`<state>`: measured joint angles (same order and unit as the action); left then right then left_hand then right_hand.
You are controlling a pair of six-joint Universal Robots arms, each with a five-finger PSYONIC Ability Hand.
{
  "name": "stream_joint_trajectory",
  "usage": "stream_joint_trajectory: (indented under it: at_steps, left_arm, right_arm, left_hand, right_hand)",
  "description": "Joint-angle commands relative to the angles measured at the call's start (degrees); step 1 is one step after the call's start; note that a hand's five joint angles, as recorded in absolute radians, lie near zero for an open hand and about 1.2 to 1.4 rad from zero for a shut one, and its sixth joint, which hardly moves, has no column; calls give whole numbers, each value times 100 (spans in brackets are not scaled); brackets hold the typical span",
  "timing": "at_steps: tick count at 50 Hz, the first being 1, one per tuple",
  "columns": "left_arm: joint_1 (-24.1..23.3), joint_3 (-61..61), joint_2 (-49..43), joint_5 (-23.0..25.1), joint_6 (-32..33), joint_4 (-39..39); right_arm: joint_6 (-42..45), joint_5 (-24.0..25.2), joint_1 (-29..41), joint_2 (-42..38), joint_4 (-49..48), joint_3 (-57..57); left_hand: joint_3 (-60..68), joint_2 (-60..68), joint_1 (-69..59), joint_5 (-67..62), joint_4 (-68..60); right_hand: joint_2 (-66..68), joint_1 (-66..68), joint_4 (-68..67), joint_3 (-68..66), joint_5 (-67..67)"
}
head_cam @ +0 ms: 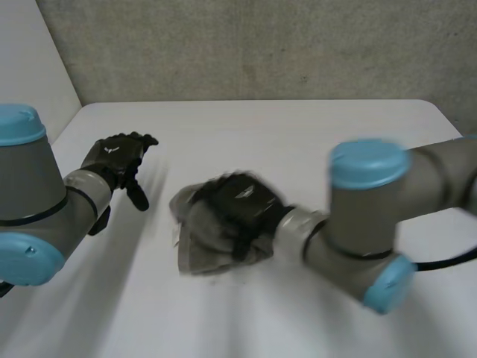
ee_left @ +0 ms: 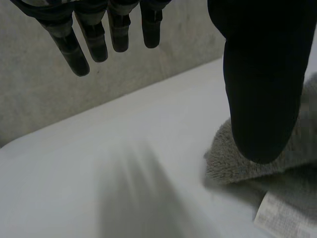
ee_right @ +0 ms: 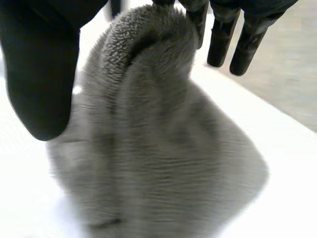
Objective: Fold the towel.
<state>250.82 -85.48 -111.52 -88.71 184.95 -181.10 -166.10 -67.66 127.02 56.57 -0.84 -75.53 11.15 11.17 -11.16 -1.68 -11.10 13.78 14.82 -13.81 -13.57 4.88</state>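
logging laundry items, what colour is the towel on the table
The towel is plain grey with no pattern, clearest in the right wrist view.

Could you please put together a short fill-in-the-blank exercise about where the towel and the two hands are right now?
1. The grey towel lies bunched on the white ____.
2. The right hand has its thumb and fingers closed on a raised fold of the ____.
3. The left hand, fingers straight, is apart from the towel and holds ____.

Missing words: table; towel; nothing.
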Motion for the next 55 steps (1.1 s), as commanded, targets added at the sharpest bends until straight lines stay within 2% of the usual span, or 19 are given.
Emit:
stream_joint_trajectory:
  at_steps: [1, 5, 8, 10, 11, 14, 16, 28, 37, 41, 45, 52, 54, 55]
  left_arm:
    - [-629, 487, -177, -41, -731, 267]
    - [-1236, 629, -467, -85, -1135, 873]
    - [-1369, 629, -564, -164, -1268, 1024]
    - [-1553, 577, -766, -557, -1452, 1147]
    - [-1554, 576, -766, -559, -1453, 1148]
    - [-1607, 550, -828, -1287, -1453, 1121]
    - [-1607, 593, -819, -1402, -1444, 1104]
    - [-1536, 893, -722, -1394, -1400, 1156]
    - [-1396, 1375, -485, -1281, -864, 1183]
    - [-1466, 1578, -537, -868, -1083, 1191]
    - [-1536, 1613, -678, -779, -1364, 1191]
    - [-1721, 1622, -1303, -955, -1444, 1315]
    - [-1695, 1552, -1416, -1270, -1427, 1350]
    - [-1695, 1552, -1417, -1271, -1426, 1350]
  right_arm:
    - [-1389, -292, -916, 611, -506, -674]
    - [-1408, -327, -907, 93, 55, -254]
    - [-1417, -327, -907, -164, 330, 29]
    - [-1434, -327, -881, -601, 872, 554]
    - [-1434, -327, -881, -603, 875, 557]
    - [-1425, -266, -881, -770, 1191, 741]
    - [-1434, -257, -881, -770, 1156, 732]
    - [-1399, -283, -881, -753, 1024, 706]
    - [-1408, -292, -916, -305, 832, 601]
    - [-1425, -301, -907, -208, 726, 609]
    - [-1425, -318, -881, -278, 725, 714]
    - [-1425, -380, -863, -691, 752, 1014]
    - [-1417, -406, -758, -884, 761, 1154]
    - [-1417, -406, -758, -884, 761, 1154]
  left_hand:
    - [310, 308, -309, -257, -315]
    - [260, 258, -259, -207, -265]
    - [260, 258, -259, -207, -265]
    - [243, 241, -242, -190, -248]
    - [243, 241, -242, -190, -248]
    - [210, 207, -208, -156, -214]
    - [226, 224, -225, -173, -231]
    - [210, 207, -208, -156, -214]
    - [193, 190, -191, -139, -197]
    - [226, 224, -225, -173, -231]
    - [277, 274, -275, -223, -281]
    - [260, 258, -259, -207, -265]
    - [210, 208, -209, -157, -214]
    - [210, 207, -208, -156, -214]
  right_hand:
    - [-378, -482, 381, 357, -488]
    - [-378, -482, 381, 357, -488]
    - [-378, -482, 381, 357, -488]
    - [-378, -482, 381, 357, -488]
    - [-378, -482, 381, 357, -488]
    - [-378, -482, 381, 357, -488]
    - [-378, -482, 381, 357, -488]
    - [-378, -482, 381, 357, -488]
    - [-378, -482, 381, 357, -488]
    - [-378, -482, 381, 357, -488]
    - [-378, -482, 381, 357, -488]
    - [-378, -482, 381, 357, -488]
    - [-378, -482, 381, 357, -488]
    - [-378, -482, 381, 357, -488]
